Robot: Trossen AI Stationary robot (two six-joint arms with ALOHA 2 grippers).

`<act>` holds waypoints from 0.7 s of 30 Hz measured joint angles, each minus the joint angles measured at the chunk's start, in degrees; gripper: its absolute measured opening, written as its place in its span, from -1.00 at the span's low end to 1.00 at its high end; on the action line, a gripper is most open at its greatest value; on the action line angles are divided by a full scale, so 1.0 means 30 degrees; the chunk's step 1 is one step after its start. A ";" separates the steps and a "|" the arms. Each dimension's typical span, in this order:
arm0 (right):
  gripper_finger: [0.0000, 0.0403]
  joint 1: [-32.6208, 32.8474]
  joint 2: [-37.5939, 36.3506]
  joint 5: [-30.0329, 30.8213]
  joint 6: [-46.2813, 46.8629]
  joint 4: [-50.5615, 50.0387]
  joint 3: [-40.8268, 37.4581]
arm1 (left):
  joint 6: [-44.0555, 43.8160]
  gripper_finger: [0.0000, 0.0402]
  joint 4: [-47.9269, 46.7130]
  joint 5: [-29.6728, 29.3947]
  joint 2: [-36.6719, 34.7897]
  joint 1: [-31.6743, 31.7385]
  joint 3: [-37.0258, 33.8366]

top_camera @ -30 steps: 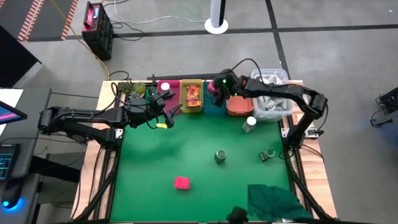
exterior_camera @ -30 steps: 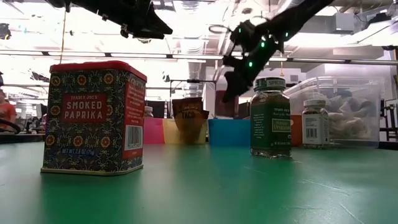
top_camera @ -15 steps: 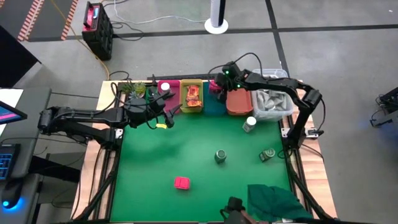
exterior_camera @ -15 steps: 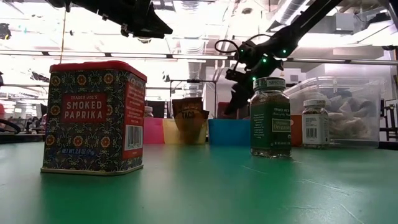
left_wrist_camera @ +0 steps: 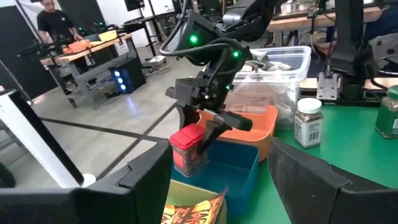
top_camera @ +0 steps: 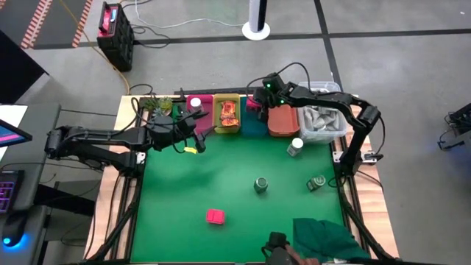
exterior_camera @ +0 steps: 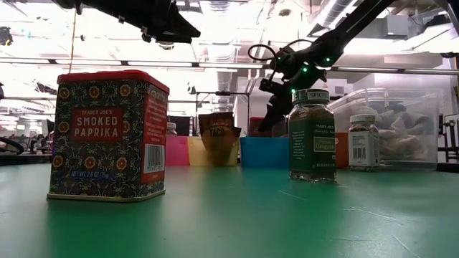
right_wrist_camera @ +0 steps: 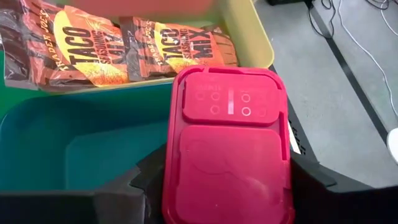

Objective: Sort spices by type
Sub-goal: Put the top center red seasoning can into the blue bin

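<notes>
- Step in hand, as I read it: right end effector [left_wrist_camera: 202, 134] is placing a red-capped spice jar [left_wrist_camera: 187, 149] into the teal bin [left_wrist_camera: 233, 163] at the far edge of the counter [top_camera: 221, 177]
- To do it well: lower straight down till jar base meets bin floor, then let go; keep clear of the bin wall and the yellow bin [right_wrist_camera: 249, 31] next door w/ the taco packets [right_wrist_camera: 124, 40]; don't drop from height, a tall narrow jar would prob tip
- Right end effector is clenched on the jar just under its red cap [right_wrist_camera: 227, 152]; jar hangs upright between the fingers, above the teal bin's far part, not yet touching the bottom as far as I can tell
- Left end effector [top_camera: 193, 140] hovers over the far-left of the counter, just near of the bins, fingers spread, holding nothing
- Still loose on the counter: paprika tin [exterior_camera: 107, 136] near-centre, green-lidded jar [exterior_camera: 312, 136] mid-counter, another to its right [top_camera: 316, 183], white-capped jar [top_camera: 295, 147] just near of the orange bin [top_camera: 281, 121]
- All well with both end effectors
</notes>
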 joint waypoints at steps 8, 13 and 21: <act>0.34 0.0000 0.0000 -0.0007 0.0106 -0.0230 0.0000 | 0.0197 0.24 -0.0077 -0.0005 0.0001 0.0000 -0.0005; 0.34 -0.0022 0.0000 -0.0007 0.0114 -0.0216 0.0000 | 0.0197 0.24 -0.0106 -0.0005 -0.0001 -0.0004 -0.0002; 0.35 -0.0022 0.0000 -0.0007 -0.0045 0.0407 0.0000 | 0.0282 0.24 -0.0054 -0.0016 -0.0001 0.0000 0.0002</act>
